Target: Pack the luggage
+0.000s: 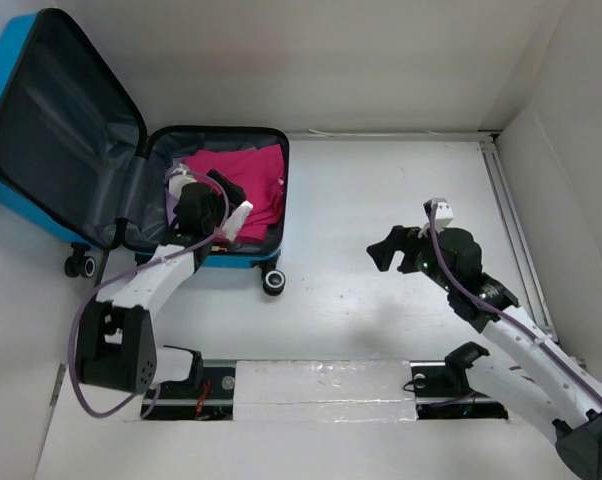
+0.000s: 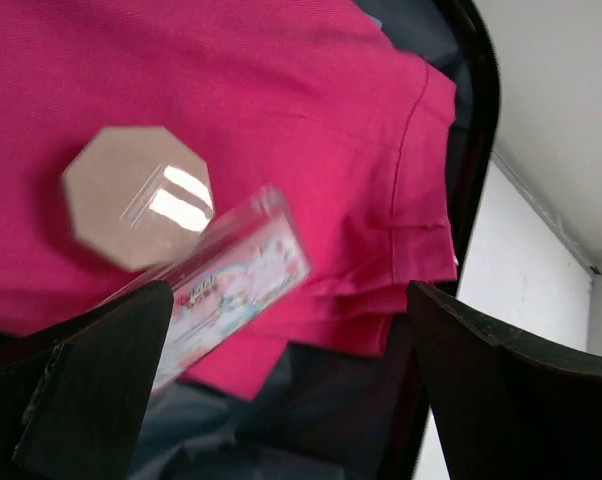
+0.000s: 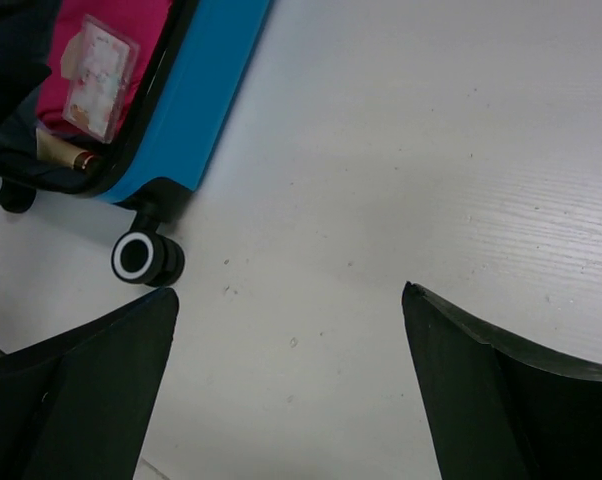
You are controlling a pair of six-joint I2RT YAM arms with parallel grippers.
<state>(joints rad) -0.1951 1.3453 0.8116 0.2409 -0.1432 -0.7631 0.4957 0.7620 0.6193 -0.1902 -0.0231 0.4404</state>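
Note:
The bright blue luggage (image 1: 41, 190) lies open at the far left, its lid propped up and its dark grey lining showing. A folded pink garment (image 1: 246, 180) fills the base half. A clear packet with a rainbow label and a tan octagonal cap (image 2: 231, 275) lies on the garment (image 2: 301, 110); it also shows in the right wrist view (image 3: 96, 75). My left gripper (image 2: 289, 300) hovers over the base half (image 1: 206, 210), open, its left finger beside the packet. My right gripper (image 1: 389, 250) is open and empty over the bare table (image 3: 291, 295), right of the luggage's blue shell (image 3: 196, 90).
A black-and-white luggage wheel (image 3: 141, 258) stands just left of my right gripper; the same wheel shows from above (image 1: 273, 282). A small gold-tan tube (image 3: 66, 157) lies at the base's near edge. White walls enclose the table at the back and right (image 1: 541, 180).

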